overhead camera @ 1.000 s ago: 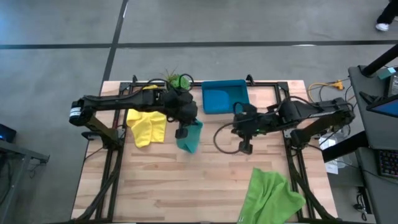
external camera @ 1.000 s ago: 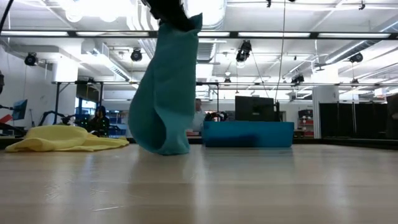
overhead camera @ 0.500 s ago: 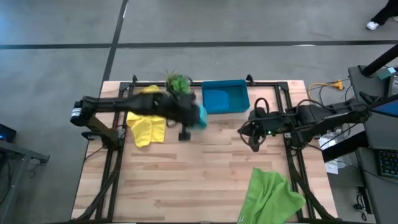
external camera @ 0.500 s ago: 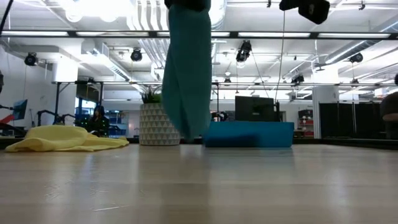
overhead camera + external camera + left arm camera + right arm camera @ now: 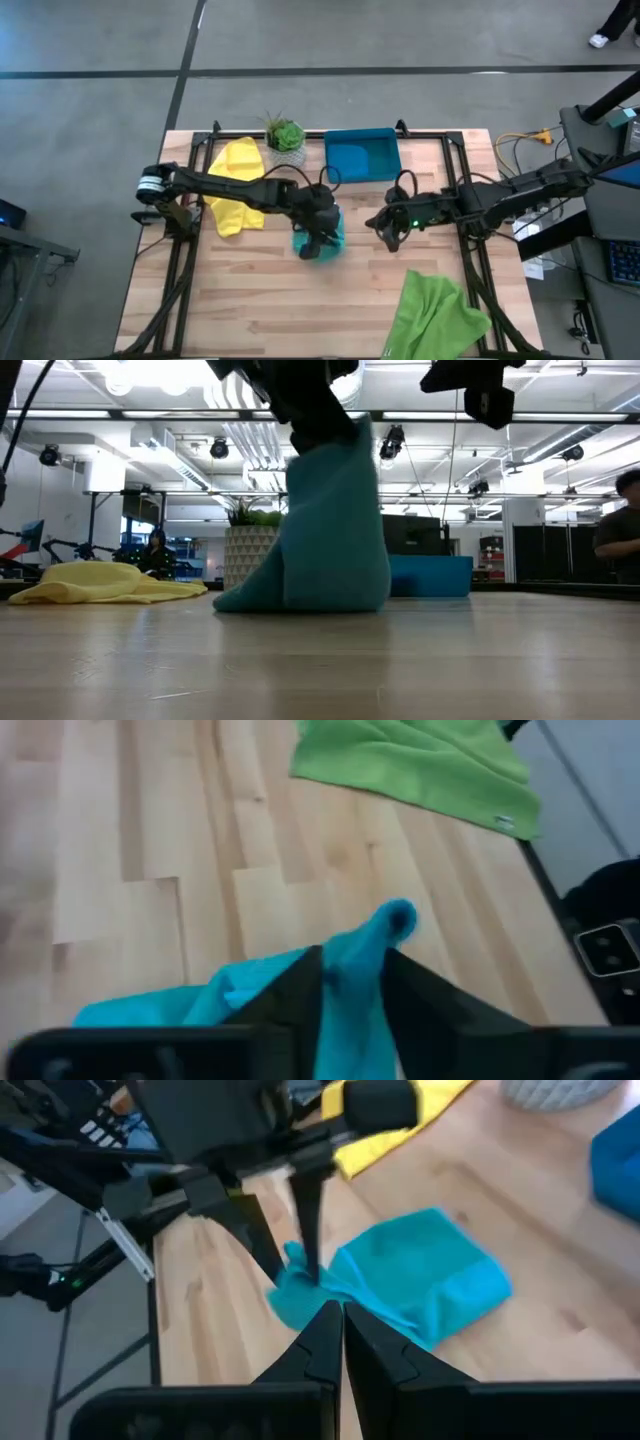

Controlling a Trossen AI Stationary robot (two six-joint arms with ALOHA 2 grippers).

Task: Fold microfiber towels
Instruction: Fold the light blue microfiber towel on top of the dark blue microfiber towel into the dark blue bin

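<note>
My left gripper pinches the teal towel, jaws part-open, lowering it onto the tabletop; right gripper closed, empty: lay it flat.

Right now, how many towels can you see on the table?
3. The yellow towel lies at the table's far left, the teal towel is mid-table under the left gripper, and the green towel hangs over the near right edge. Others may be hidden.
</note>
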